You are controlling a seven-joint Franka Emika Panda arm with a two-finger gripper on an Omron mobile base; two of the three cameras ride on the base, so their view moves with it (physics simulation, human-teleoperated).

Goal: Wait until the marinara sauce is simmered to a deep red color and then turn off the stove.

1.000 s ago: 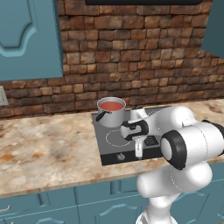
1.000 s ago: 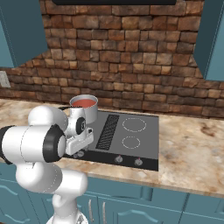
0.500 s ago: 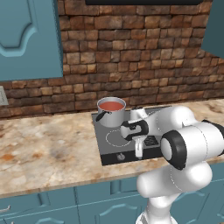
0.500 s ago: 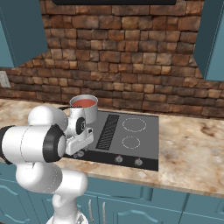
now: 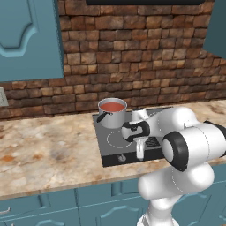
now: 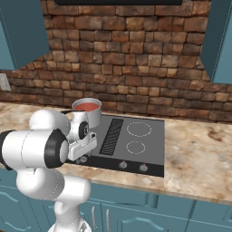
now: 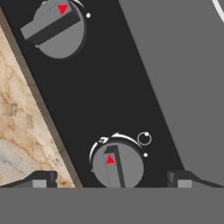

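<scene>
The marinara sauce (image 5: 112,107) (image 6: 86,106) looks orange-red and fills a small grey steel pot (image 5: 113,118) (image 6: 92,117) on the back left burner of the stove (image 5: 110,152) (image 6: 145,152). My gripper (image 5: 139,152) (image 6: 83,154) (image 7: 111,180) hangs open, pointing down over the stove's front left strip. In the hand view a round grey knob with a red triangle (image 7: 117,165) lies between the two fingertips (image 7: 41,179), untouched. A second knob (image 7: 57,26) sits further along the strip.
Marbled stone counter (image 5: 44,150) (image 6: 199,158) (image 7: 17,122) runs on both sides of the stove. Behind it stands a brick wall (image 5: 132,66), with teal cabinets (image 5: 26,35) above. Two more knobs (image 6: 122,165) sit at the front right.
</scene>
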